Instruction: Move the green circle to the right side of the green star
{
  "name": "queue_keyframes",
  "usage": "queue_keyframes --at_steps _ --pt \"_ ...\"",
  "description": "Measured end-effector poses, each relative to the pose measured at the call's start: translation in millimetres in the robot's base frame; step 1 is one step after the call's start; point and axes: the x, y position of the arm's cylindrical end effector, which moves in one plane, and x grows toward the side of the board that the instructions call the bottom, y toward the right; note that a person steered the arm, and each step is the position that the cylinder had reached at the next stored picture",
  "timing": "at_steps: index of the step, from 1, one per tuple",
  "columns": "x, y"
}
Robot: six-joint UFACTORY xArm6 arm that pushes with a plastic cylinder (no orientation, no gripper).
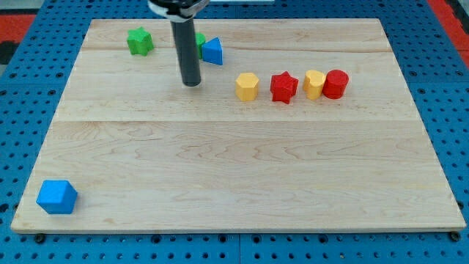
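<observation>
The green star (139,41) sits near the board's top left. The green circle (199,40) lies to its right, mostly hidden behind my rod, touching the blue triangle (212,51) on its right. My tip (191,82) rests on the board just below the green circle and to the lower right of the green star.
A row to the right holds a yellow hexagon (248,86), a red star (283,87), a yellow heart (314,84) and a red circle (335,84). A blue cube (57,196) sits at the bottom left corner of the wooden board (242,169).
</observation>
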Motion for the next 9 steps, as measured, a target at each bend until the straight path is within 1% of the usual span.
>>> queue_keyframes --at_steps 2,4,5,6,7,8,9 --pt "-19.5 41.1" --pt "-56.7 93.4" --pt "-88.3 92.4" --pt "-117.7 66.4" --pt "-107.0 54.1" --pt "-85.7 45.4" --pt "-82.8 17.9"
